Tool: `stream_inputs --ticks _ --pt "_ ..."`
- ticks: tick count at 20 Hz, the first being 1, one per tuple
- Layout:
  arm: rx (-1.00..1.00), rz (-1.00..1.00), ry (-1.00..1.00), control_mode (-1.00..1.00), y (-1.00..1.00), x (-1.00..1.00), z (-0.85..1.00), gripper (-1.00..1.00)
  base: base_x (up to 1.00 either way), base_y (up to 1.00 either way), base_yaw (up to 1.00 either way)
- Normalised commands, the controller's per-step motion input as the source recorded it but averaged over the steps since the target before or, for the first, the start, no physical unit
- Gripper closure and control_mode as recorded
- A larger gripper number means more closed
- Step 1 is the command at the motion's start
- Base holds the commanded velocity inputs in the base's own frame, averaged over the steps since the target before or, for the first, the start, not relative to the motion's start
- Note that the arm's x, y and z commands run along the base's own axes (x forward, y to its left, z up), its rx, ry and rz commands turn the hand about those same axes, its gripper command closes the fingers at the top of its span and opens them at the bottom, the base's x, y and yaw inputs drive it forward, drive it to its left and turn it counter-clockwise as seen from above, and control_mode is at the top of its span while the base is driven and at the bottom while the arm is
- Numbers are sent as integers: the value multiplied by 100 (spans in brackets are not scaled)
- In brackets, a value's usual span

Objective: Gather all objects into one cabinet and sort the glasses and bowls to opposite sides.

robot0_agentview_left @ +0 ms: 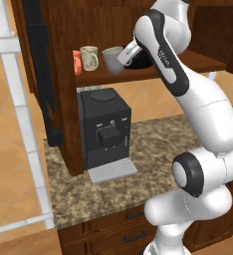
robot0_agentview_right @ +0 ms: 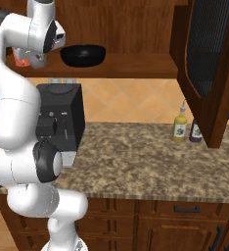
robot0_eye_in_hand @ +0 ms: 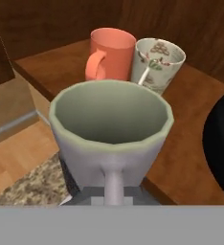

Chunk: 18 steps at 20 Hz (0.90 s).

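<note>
No brand or writing can be read on anything here; the cream mug (robot0_eye_in_hand: 158, 64) carries only a printed plant pattern over its body, and the yellow sauce bottle (robot0_agentview_right: 180, 126) has a label too small to make out. The gripper (robot0_agentview_left: 124, 59) is closed on the handle of the grey mug (robot0_agentview_left: 113, 59), holding it upright at the near edge of the cabinet shelf (robot0_agentview_left: 148, 73), just right of the cream mug and the orange-red cup (robot0_eye_in_hand: 111, 54), which stand side by side at the shelf's left end. The black bowl (robot0_agentview_right: 83, 55) sits further right on the same shelf, inside the dark brown cabinet (robot0_agentview_left: 58, 30). Below, the surface (robot0_agentview_right: 150, 162) is speckled brown-and-tan stone, carrying a black coffee machine (robot0_agentview_left: 105, 130) at the left and the yellow bottle beside a dark bottle (robot0_agentview_right: 195, 132) at the far right. The wall behind is tan diagonal tile, and wooden drawers with dark handles run under the surface.
</note>
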Motion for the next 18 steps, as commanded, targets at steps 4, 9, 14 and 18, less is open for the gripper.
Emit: stream_inputs --ticks 4,9,14,18 --pt "4 -3 0 -100 0 61 -19 100 0 0 0" --pt "6 0 0 -100 0 52 -17 100 0 0 0" --pt "3 0 0 -100 3 41 -16 100 0 0 0" --pt "0 -3 0 -100 8 27 -25 100 0 0 0"
